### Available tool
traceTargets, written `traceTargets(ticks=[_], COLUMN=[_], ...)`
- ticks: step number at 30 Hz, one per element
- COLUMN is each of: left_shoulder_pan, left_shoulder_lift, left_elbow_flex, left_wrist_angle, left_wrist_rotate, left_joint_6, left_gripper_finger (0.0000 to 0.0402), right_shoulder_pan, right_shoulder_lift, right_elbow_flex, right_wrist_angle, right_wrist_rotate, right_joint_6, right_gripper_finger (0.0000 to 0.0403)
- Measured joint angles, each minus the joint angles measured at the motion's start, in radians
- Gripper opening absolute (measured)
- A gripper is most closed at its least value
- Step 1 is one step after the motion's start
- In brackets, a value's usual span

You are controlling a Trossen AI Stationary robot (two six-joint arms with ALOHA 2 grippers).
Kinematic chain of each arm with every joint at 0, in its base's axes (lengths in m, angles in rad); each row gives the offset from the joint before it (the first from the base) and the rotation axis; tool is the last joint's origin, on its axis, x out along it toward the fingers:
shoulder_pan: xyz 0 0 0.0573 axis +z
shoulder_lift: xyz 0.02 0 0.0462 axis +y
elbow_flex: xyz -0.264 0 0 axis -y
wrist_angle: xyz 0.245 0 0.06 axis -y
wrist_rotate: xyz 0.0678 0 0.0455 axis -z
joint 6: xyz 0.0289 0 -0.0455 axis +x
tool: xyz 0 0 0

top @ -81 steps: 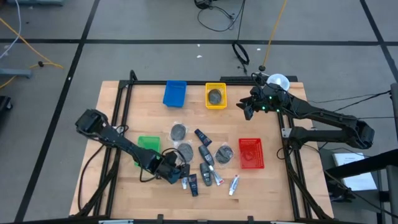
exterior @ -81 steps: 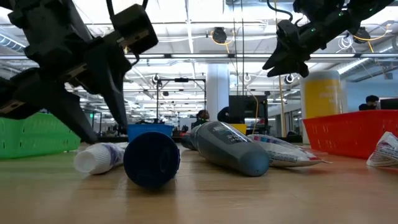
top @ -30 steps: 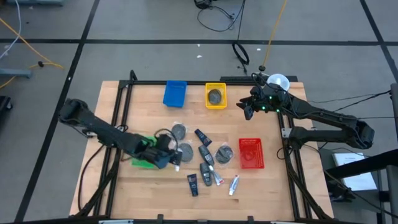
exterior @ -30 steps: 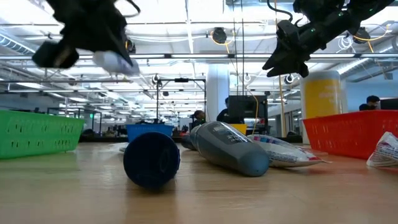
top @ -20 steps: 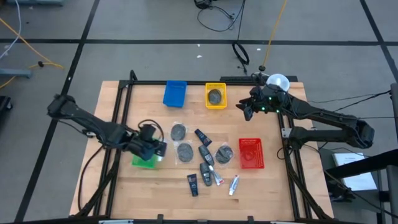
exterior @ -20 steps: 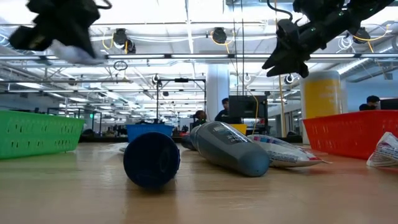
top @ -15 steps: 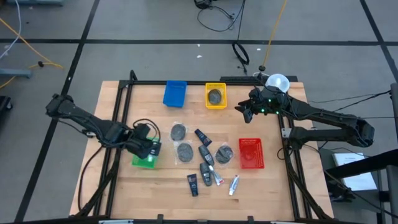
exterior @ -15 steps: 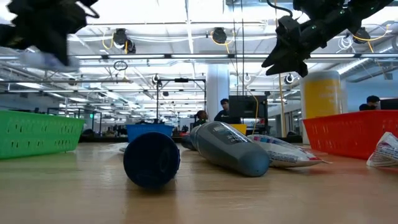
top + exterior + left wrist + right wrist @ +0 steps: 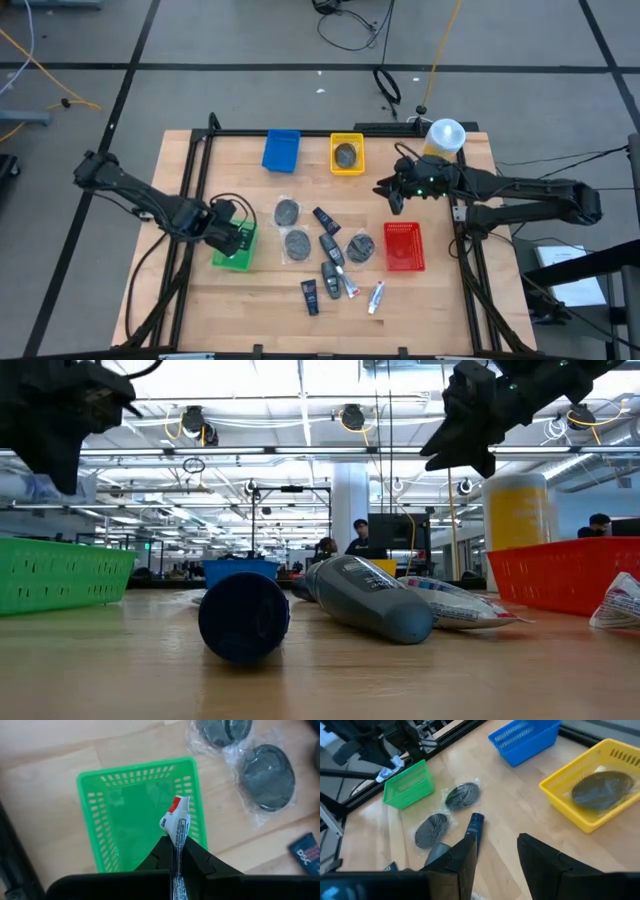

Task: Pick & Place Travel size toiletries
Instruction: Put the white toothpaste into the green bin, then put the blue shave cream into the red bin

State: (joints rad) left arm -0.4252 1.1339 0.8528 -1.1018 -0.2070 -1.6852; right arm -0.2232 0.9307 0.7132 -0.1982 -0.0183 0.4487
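The left arm is reaching from the bench's left edge in toward the middle, elbow bent, with its left gripper (image 9: pixel 232 238) hanging over the green tray (image 9: pixel 240 258). In the left wrist view the jaws (image 9: pixel 178 851) are closing tightly on a small white tube (image 9: pixel 176 822), pinching its flat crimped end; the tube's red-marked end is pointing away from the jaws, directly above the tray's open interior (image 9: pixel 135 815). The tube is not touching the tray. In the low view the gripper (image 9: pixel 55 420) is hanging well above the tray's rim (image 9: pixel 60 572), with the pale tube (image 9: pixel 25 487) showing beside it.

The right arm is extending from the bench's right edge, forearm nearly level, with the right gripper (image 9: pixel 392 191) hovering between the yellow tray (image 9: pixel 347 155) and the red tray (image 9: pixel 403 246). The right wrist view is showing its jaws (image 9: pixel 495 855) standing apart and holding nothing.

The remaining toiletries are lying on the bench (image 9: pixel 200 300) to the right of the left jaws: two wrapped grey discs (image 9: pixel 288 211) (image 9: pixel 297 243) near them, a third disc (image 9: pixel 360 248) farther on, dark mini bottles (image 9: pixel 329 247) between, and small tubes (image 9: pixel 376 296) and black oblong pieces (image 9: pixel 309 296) toward the front edge. One more disc (image 9: pixel 346 153) is resting in the yellow tray. The blue tray (image 9: pixel 281 149) is sitting beside the yellow one. A yellow bottle with white cap (image 9: pixel 444 135) is standing just behind the right arm.
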Motion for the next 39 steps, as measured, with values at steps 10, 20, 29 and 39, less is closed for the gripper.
traceTargets(ticks=[10,20,29,39], left_shoulder_pan=[0.057,0.126,0.174,0.22], left_shoulder_lift=[0.0,0.0,0.0,-0.021], left_elbow_flex=[-0.134,-0.167,-0.167,-0.167], left_wrist_angle=[0.149,0.17,0.172,0.172], left_wrist_rotate=[0.086,0.171,0.19,0.224], left_joint_6=[0.034,0.096,0.139,0.163], left_gripper_finger=[0.0008,0.0024,0.0089,0.0161], right_shoulder_pan=[0.123,0.195,0.226,0.225], right_shoulder_lift=[0.101,0.244,0.326,0.401], right_elbow_flex=[-0.001,-0.001,-0.001,0.1], right_wrist_angle=[0.121,0.342,0.434,0.463], right_wrist_rotate=[0.019,0.019,0.017,0.019], right_joint_6=[0.001,-0.011,-0.038,-0.126], right_gripper_finger=[0.013,0.013,0.0131,0.0162])
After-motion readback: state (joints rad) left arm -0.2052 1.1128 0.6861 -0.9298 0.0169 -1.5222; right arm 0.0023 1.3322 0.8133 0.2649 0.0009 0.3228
